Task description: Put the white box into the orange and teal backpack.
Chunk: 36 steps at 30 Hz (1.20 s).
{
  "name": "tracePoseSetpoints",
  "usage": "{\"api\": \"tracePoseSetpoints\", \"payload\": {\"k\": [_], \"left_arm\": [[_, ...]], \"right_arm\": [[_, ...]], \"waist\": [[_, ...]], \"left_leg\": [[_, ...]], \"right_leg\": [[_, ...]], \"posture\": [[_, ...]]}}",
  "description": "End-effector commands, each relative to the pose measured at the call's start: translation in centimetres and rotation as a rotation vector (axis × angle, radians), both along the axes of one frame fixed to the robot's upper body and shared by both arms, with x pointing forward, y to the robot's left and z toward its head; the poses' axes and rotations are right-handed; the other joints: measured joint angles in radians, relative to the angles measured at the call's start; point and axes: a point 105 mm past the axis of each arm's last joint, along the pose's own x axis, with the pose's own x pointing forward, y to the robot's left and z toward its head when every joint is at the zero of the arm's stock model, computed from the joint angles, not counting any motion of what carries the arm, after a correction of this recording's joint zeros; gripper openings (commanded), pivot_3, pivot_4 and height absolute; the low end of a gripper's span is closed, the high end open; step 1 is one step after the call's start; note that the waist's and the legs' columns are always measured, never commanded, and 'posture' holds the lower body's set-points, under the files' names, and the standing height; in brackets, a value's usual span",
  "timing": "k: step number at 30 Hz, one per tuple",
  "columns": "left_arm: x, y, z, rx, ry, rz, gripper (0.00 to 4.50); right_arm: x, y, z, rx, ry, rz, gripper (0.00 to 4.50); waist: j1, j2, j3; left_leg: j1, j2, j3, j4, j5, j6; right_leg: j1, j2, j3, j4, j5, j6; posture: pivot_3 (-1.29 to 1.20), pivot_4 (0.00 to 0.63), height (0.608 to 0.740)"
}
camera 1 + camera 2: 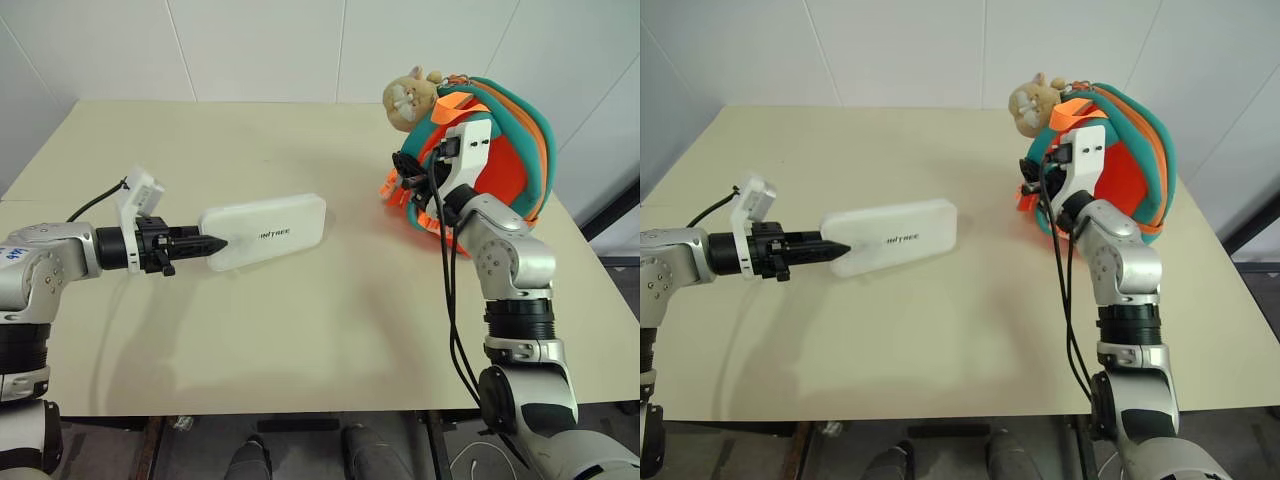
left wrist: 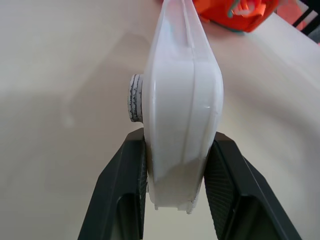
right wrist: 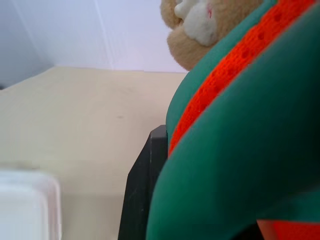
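Two grippers, each clamped on its own thing over the table [image 1: 300,350].
Left gripper [image 1: 212,243] pinches the box [image 1: 265,231] by its left end, edge-on between both fingers [image 2: 122,195] in the wrist view; right gripper [image 1: 407,175] is closed on the backpack [image 1: 505,160] strap at far right.

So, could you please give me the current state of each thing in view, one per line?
white box: held at one end, clear of the table.
left gripper: shut on the box.
orange and teal backpack: resting on the table.
right gripper: shut on the backpack's teal trim.
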Motion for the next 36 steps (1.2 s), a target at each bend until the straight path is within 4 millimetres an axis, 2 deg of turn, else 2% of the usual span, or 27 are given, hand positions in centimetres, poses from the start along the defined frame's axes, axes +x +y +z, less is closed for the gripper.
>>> {"api": "tracePoseSetpoints", "payload": {"k": [1, 8, 12, 17, 19, 23, 26, 29, 36], "left_arm": [[-0.2, 0.7, 2.7, -0.028, -0.104, 0.007, 1.24], [-0.1, 2.5, 4.3, -0.048, -0.152, 0.049, 1.24], [-0.1, 4.1, 5.6, -0.076, -0.183, 0.083, 1.24], [-0.3, 5.3, 6.4, -0.115, -0.200, 0.094, 1.24], [-0.7, 5.2, 7.1, -0.170, -0.213, 0.065, 1.24], [-1.1, 5.2, 8.0, -0.228, -0.245, 0.038, 1.24], [-1.4, 5.3, 7.9, -0.241, -0.233, 0.019, 1.24], [-1.6, 5.1, 7.7, -0.240, -0.219, -0.001, 1.24], [-2.6, 5.6, 7.7, -0.217, -0.192, -0.015, 1.24]], "right_arm": [[-2.3, 1.4, 2.2, -0.023, -0.076, 0.123, 0.00], [-5.5, 3.1, 2.5, -0.064, -0.063, 0.320, 0.00], [-8.3, 4.6, 2.8, -0.125, -0.063, 0.484, 0.00], [-11.2, 5.8, 3.0, -0.178, -0.058, 0.655, 0.00], [-12.3, 6.2, 3.0, -0.188, -0.061, 0.733, 0.00], [-13.5, 6.6, 2.9, -0.217, -0.057, 0.819, 0.00], [-15.6, 7.0, 2.9, -0.271, -0.063, 0.951, 0.00], [-16.8, 7.0, 3.0, -0.307, -0.061, 1.039, 0.00], [-18.1, 6.2, 2.8, -0.376, -0.040, 1.169, 0.00]], "waist": [[-0.001, 0.000, 0.000], [-0.001, 0.000, 0.000], [0.001, 0.000, 0.000], [0.001, 0.000, 0.000], [0.001, 0.000, 0.000], [0.002, 0.000, 0.000], [0.003, 0.000, 0.000], [0.002, 0.000, 0.000], [0.003, 0.000, 0.000]], "left_leg": [[0.000, 0.000, 0.000, 0.000, 0.000, 0.000], [0.000, 0.000, 0.000, 0.000, 0.000, 0.000], [0.000, 0.000, 0.000, 0.000, 0.000, 0.000], [0.000, 0.000, 0.000, 0.000, 0.000, 0.000], [0.000, 0.000, 0.000, 0.000, 0.000, 0.000], [0.000, 0.000, 0.000, 0.000, 0.000, 0.000], [0.000, 0.000, 0.000, 0.000, 0.000, 0.000], [0.000, 0.001, 0.000, 0.000, 0.000, 0.000], [0.000, 0.001, 0.000, 0.001, 0.000, 0.000]], "right_leg": [[0.000, 0.000, 0.000, 0.000, 0.000, 0.000], [0.000, 0.000, 0.000, 0.000, 0.000, 0.000], [-0.001, 0.000, 0.000, 0.000, -0.001, 0.000], [-0.001, 0.000, 0.000, 0.001, -0.003, -0.001], [-0.001, 0.000, 0.000, 0.001, -0.003, -0.001], [-0.001, 0.000, -0.001, 0.001, -0.004, -0.001], [-0.001, 0.000, -0.001, 0.001, -0.004, -0.001], [-0.001, 0.000, -0.001, 0.001, -0.004, -0.002], [-0.001, 0.000, -0.001, 0.002, -0.004, -0.002]], "posture": [[0.00, 0.150, 0.740], [0.00, 0.150, 0.740], [0.00, 0.150, 0.740], [0.00, 0.150, 0.740], [0.00, 0.150, 0.740], [0.00, 0.150, 0.740], [0.00, 0.150, 0.740], [0.00, 0.150, 0.740], [0.00, 0.150, 0.740]]}}
